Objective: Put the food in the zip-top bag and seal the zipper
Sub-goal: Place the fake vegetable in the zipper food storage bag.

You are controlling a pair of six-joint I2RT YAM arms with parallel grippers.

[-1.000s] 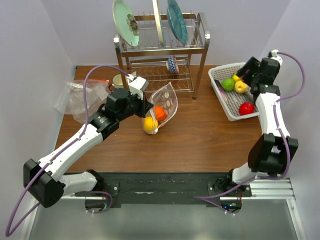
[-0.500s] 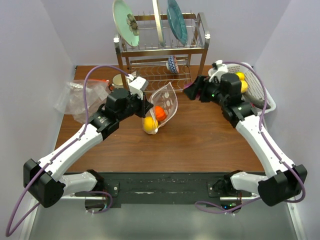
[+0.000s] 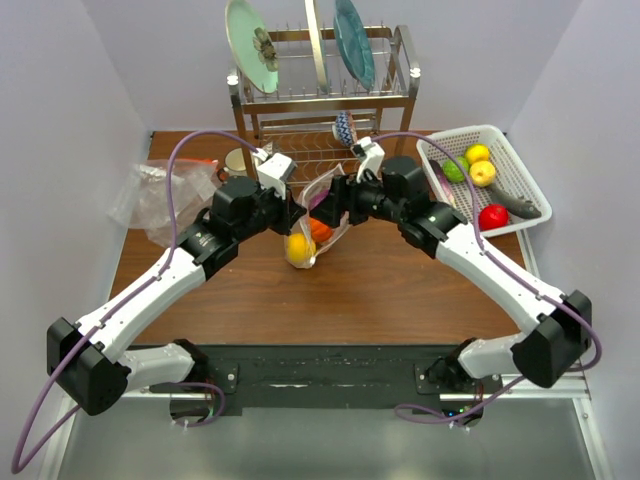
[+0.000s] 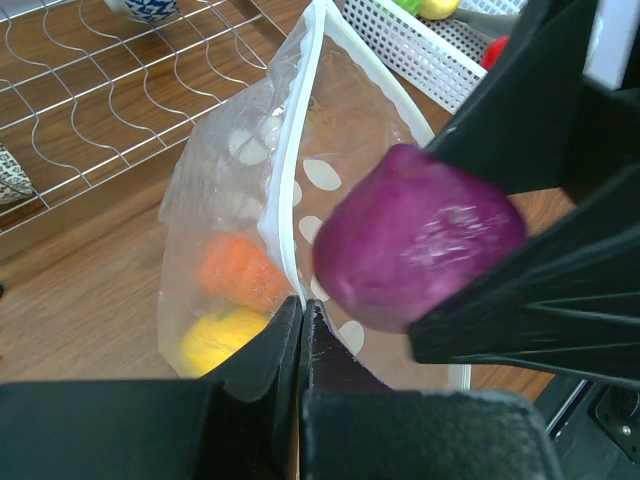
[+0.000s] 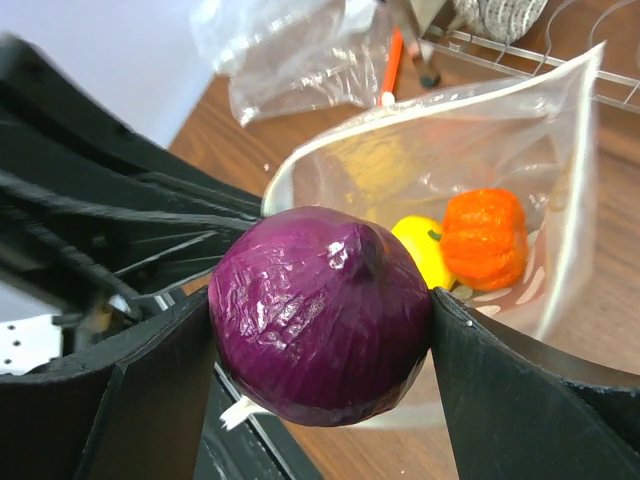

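The zip-top bag (image 3: 338, 208) hangs tilted over the table with its mouth facing right. My left gripper (image 4: 301, 305) is shut on its zipper (image 4: 300, 150), the white strip along the mouth edge. Inside lie an orange food piece (image 4: 235, 270) and a yellow one (image 4: 215, 340). My right gripper (image 5: 322, 312) is shut on a purple onion (image 5: 320, 315), held right at the bag's open mouth, just outside it. More food sits in the white basket (image 3: 438, 148): a green piece (image 3: 455, 170), two yellow ones, a red one (image 3: 492, 217) and a dark eggplant (image 3: 515, 203).
A metal dish rack (image 3: 320, 100) with plates and a patterned bowl stands behind the bag. Crumpled plain clear plastic (image 3: 160, 195) lies at the back left, with a cup (image 3: 238, 160) beside it. An orange pen (image 5: 390, 65) lies near that plastic.
My right arm has swung left from the basket to the bag's mouth, carrying the purple onion. The left arm and the bag have not moved.
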